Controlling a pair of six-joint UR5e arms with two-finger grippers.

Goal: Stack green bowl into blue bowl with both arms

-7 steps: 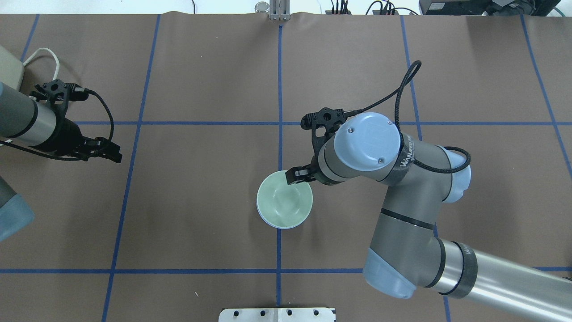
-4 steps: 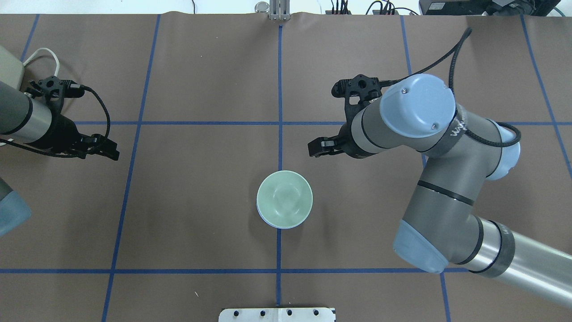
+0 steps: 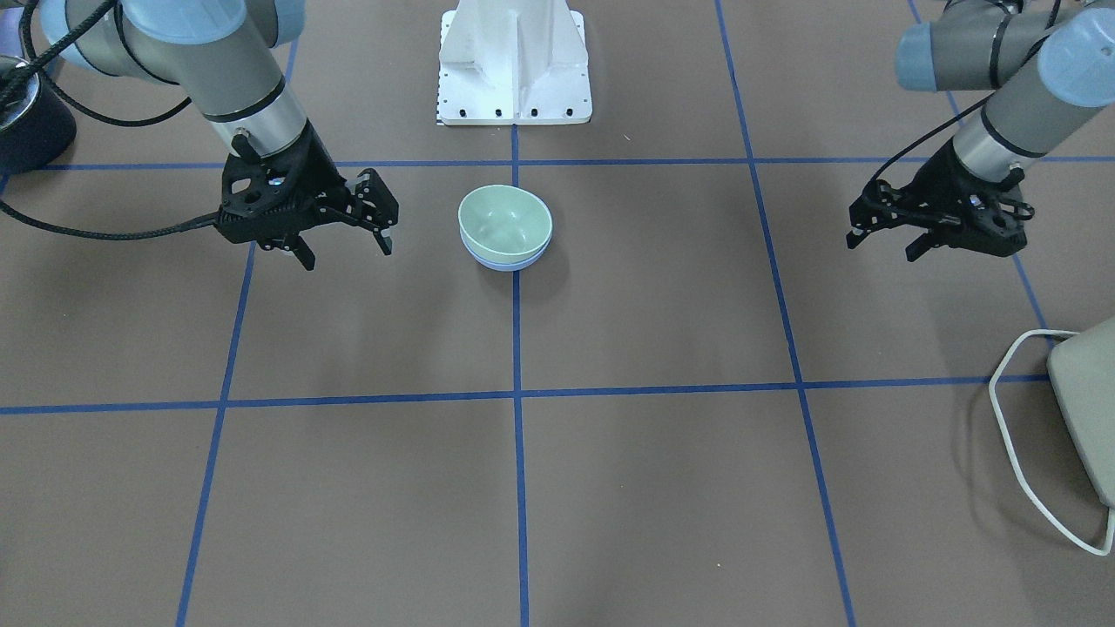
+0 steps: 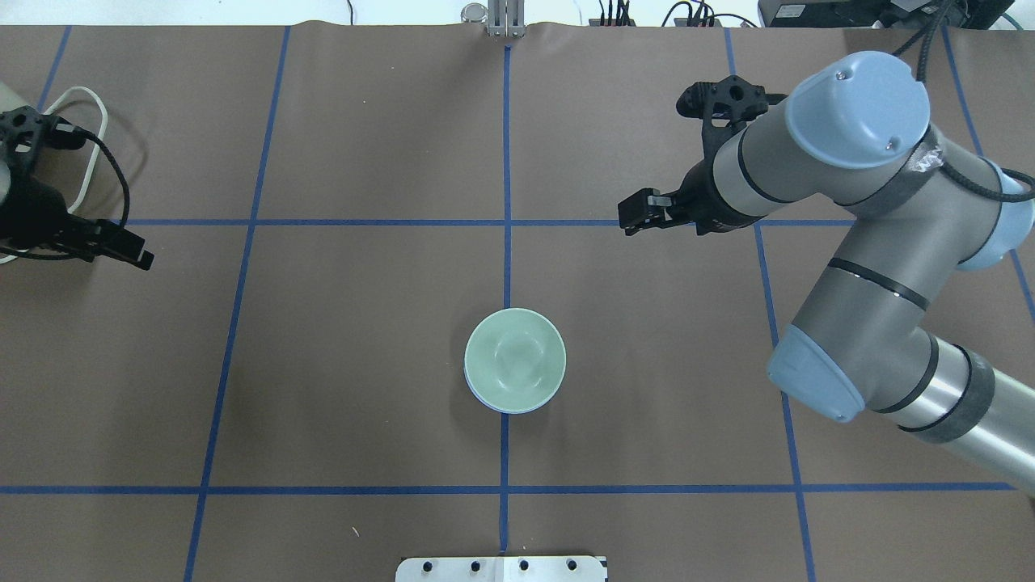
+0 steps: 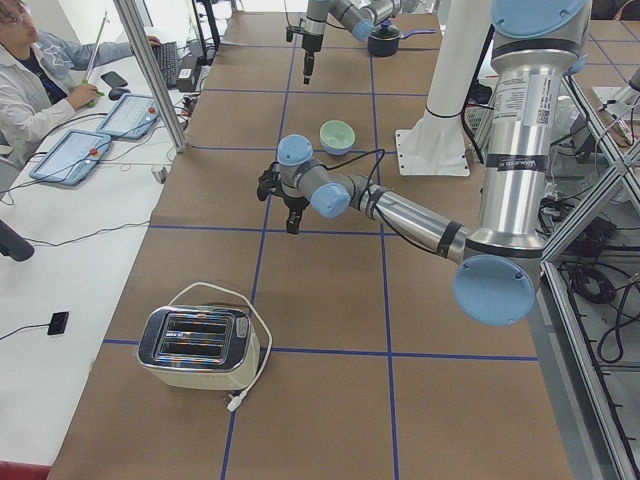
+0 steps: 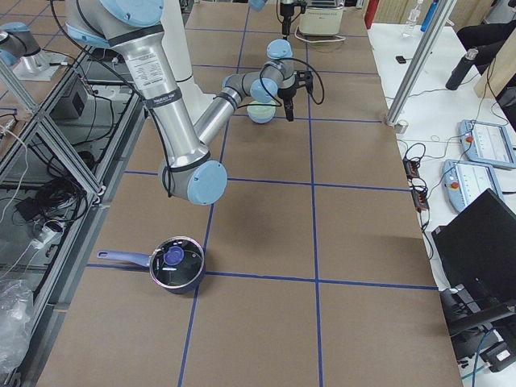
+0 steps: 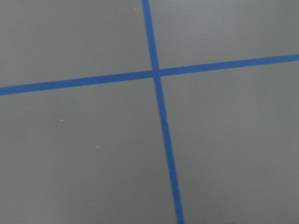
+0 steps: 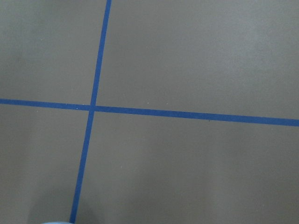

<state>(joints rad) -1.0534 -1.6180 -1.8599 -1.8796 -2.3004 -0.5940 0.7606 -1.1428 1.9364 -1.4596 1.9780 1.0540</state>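
While nothing touched the stack, you had the green bowl [image 4: 514, 364] seated inside the blue bowl [image 3: 503, 262], with only a thin blue rim showing beneath it. The pair sat on the middle tape line [image 4: 506, 267] of the brown table [image 4: 364, 323], near the white pedestal [image 3: 514, 61]. Your right gripper [image 3: 346, 251] hung near the stack, its 2 fingers spread with nothing between them. Your left gripper [image 3: 881, 246], well apart on the other side, was likewise spread and empty, toward the table end where the toaster [image 5: 195, 345] sat. Both wrist cameras showed you only bare table and crossing tape.
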